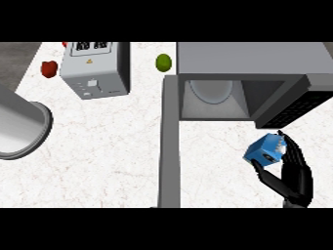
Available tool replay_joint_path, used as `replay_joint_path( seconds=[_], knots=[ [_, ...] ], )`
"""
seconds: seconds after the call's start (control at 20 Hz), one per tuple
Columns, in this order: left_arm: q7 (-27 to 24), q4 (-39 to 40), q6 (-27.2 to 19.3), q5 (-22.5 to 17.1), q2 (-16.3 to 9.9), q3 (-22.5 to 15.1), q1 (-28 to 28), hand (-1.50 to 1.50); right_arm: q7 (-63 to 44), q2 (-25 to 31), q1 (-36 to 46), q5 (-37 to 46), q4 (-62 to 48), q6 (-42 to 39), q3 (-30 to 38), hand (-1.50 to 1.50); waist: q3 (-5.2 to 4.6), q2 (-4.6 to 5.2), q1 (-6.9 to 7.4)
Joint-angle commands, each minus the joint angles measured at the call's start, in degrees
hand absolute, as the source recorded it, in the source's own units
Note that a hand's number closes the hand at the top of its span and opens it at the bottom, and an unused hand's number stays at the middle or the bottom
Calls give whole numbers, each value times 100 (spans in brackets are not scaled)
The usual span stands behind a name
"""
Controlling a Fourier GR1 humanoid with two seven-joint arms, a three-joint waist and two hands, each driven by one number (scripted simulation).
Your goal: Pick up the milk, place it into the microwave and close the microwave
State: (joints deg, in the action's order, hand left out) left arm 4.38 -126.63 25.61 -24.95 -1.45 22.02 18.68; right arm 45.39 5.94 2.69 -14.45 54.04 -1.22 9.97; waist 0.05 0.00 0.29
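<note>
We hold the small blue milk carton (265,149) with our right hand's (295,173) fingers (270,179) curled round it, just before the grey microwave's (255,73) open cavity, door (170,146) swung wide for entry.

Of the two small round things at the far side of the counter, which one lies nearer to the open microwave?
The green one, just left of the microwave. The red one lies far off, beyond the toaster.
</note>
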Motion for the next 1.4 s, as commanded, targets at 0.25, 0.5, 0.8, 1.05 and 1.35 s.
replay_joint_path(
  seconds=[0.25, 0.5, 0.8, 1.05, 1.35],
  knots=[
    [-70, 209, 303, -475, -237, 304, 107, -150, 535, -302, 538, 418, -79, 1827, 357, 150, -5, -3, 18],
    [0, -24, 195, -176, -51, 111, 200, -150, 252, 120, 350, 328, 345, 515, -86, 150, -4, -9, -9],
    [-234, 534, 319, -173, -106, 196, -70, -150, 449, 379, -162, 487, 850, -288, -478, 150, -8, -9, -45],
    [313, 212, -53, -773, -429, 533, -251, -150, -203, 220, -144, 373, 1611, -457, -765, 150, -7, -10, -43],
    [-247, 508, 450, -433, -63, 379, 176, -150, -736, -117, -470, 942, 2643, 226, -1281, 150, -8, -9, -19]
  ],
)
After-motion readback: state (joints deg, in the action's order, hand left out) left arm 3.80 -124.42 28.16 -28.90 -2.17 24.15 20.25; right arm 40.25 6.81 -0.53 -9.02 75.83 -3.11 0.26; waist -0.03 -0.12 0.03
